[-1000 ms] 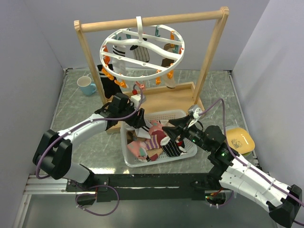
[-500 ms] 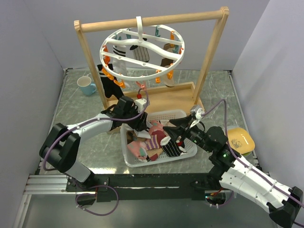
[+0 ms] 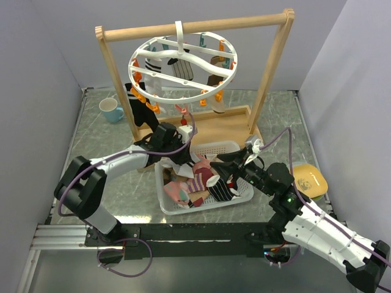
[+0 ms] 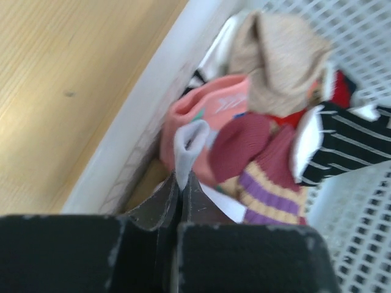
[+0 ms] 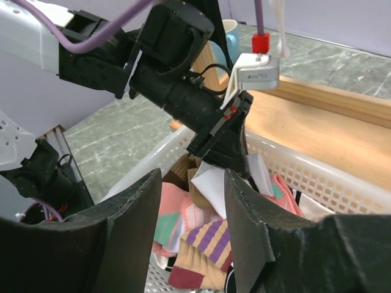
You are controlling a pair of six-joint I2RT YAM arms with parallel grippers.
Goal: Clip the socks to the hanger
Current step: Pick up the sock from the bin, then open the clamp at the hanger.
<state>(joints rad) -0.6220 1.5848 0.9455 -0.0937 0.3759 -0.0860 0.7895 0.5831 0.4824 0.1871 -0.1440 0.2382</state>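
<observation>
Soft, even light from above fills the overhead view. The tabletop (image 3: 122,189) around the basket (image 3: 162,194) is bright, and the shadows beside the basket are faint and soft-edged. That view is sharp from edge to edge.

The left wrist view is smeared throughout. The socks (image 4: 269,152) inside the basket have soft outlines. The wooden board (image 4: 67,79) left of the basket looks pale and washed out. The left tool (image 4: 181,183) below the basket's wall is a dark, unfocused mass.

In the right wrist view the right tool (image 5: 194,183) looms dark and blurred in front of the basket, while the basket's inside is crisp.
</observation>
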